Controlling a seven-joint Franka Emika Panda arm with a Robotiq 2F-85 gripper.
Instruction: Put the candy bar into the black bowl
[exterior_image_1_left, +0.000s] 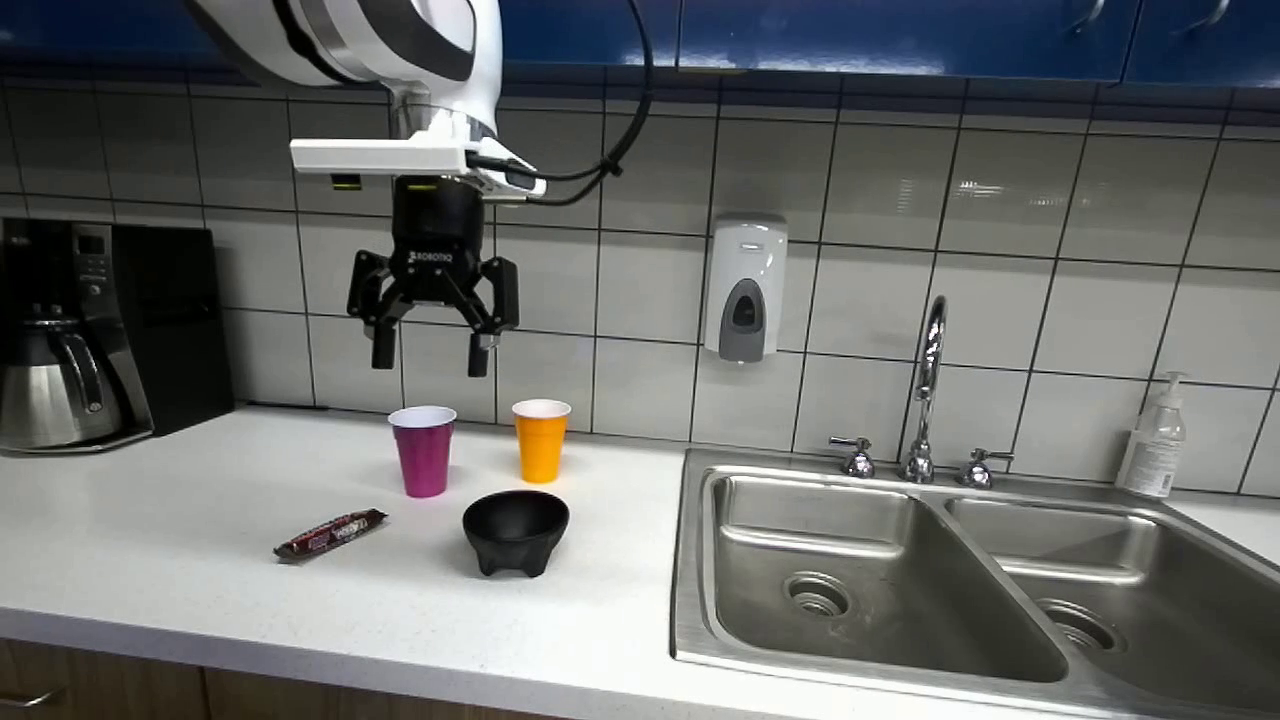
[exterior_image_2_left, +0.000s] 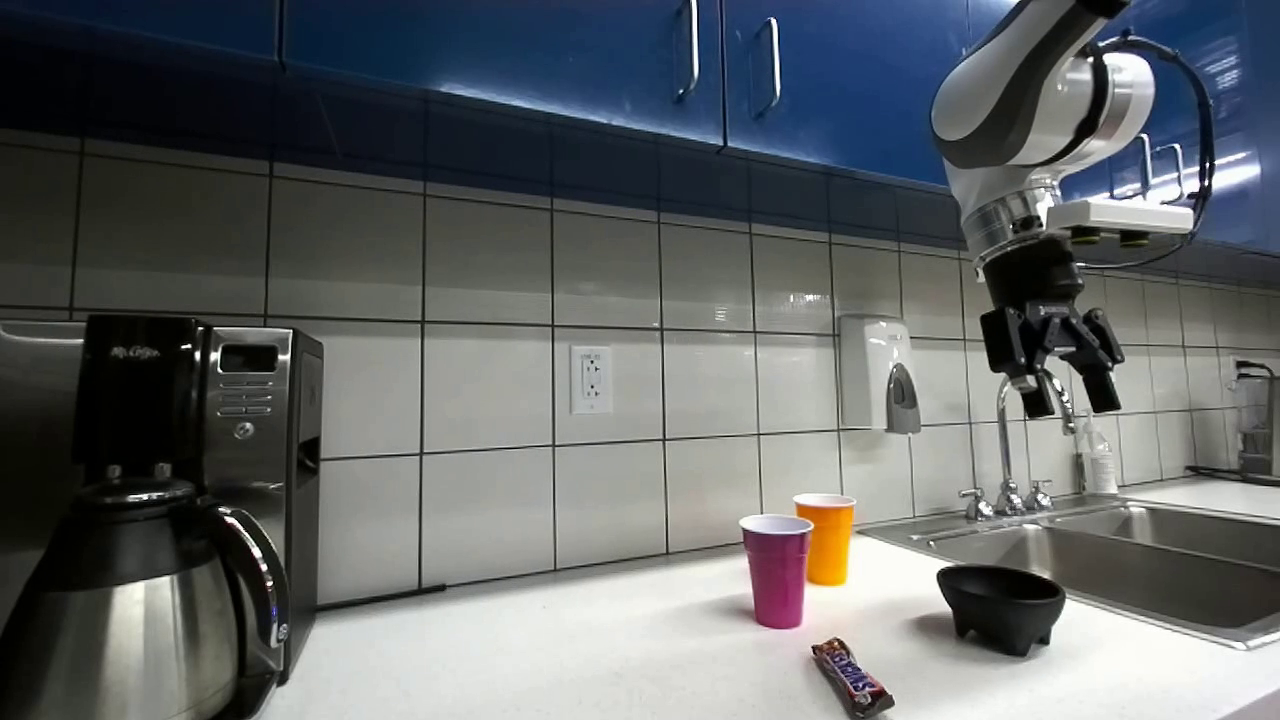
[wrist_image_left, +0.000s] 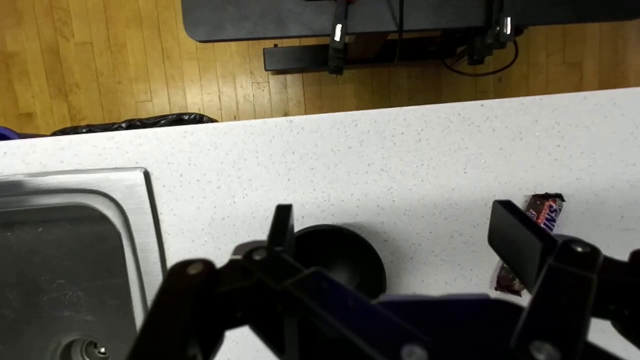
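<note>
The fingers (exterior_image_1_left: 383, 348) stand wide and empty, well above the surface (exterior_image_1_left: 150, 555), where the Snickers bar (exterior_image_1_left: 331, 535) lies left of the footed black bowl (exterior_image_1_left: 515, 535). A grasp misaligned with the bar's slant could let it slip; a low sweep could topple the pink cup (exterior_image_1_left: 424, 457) or orange cup (exterior_image_1_left: 540, 447). One bar, one bowl, two cups.

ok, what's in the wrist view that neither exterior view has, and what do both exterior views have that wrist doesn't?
Wrist only: wooden floor and a dark tabletop past the counter edge.
Both exterior views only: coffee maker, faucet, wall-mounted dispenser, blue cabinets.
Shared: Snickers bar, black bowl, steel sink, white countertop, open jaws.
</note>
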